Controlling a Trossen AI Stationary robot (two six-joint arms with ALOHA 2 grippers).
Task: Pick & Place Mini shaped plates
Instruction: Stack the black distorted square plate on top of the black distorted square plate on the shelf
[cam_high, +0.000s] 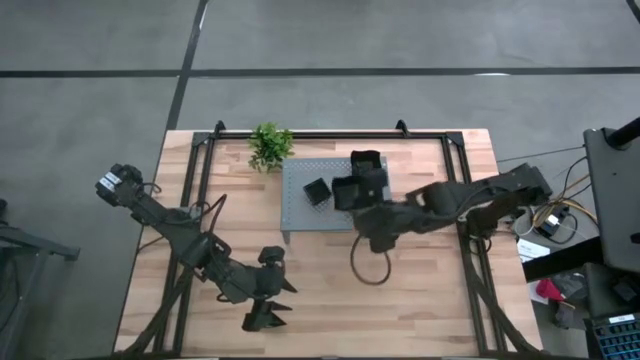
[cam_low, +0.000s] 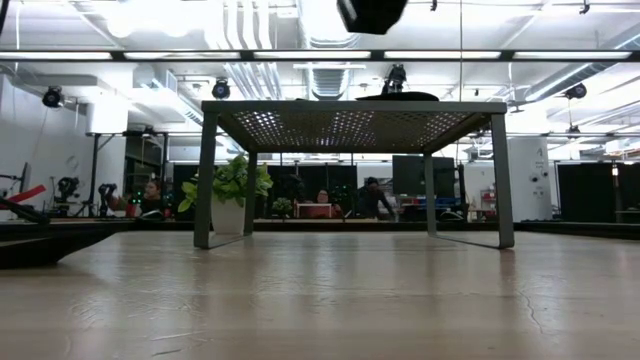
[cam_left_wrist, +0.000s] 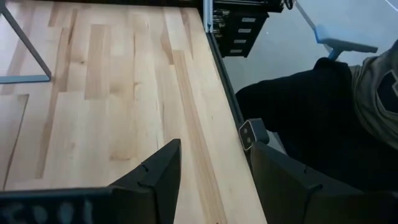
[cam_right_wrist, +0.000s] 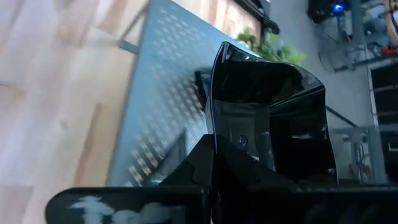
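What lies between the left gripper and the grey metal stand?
Only bare wooden table lies between the left gripper and the stand, as the high view shows.

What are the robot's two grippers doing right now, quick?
Left gripper: open, holding nothing, over the table's front edge.
Right gripper: closed on a black square plate, above the grey stand.

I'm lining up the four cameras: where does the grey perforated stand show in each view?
High view: grey perforated stand at table centre, small black plate on it.
Low view: fills the middle, seen from below its top.
Left wrist view: only one leg, far corner.
Right wrist view: behind the held black plate, stand.
Shared landmark: green potted plant.
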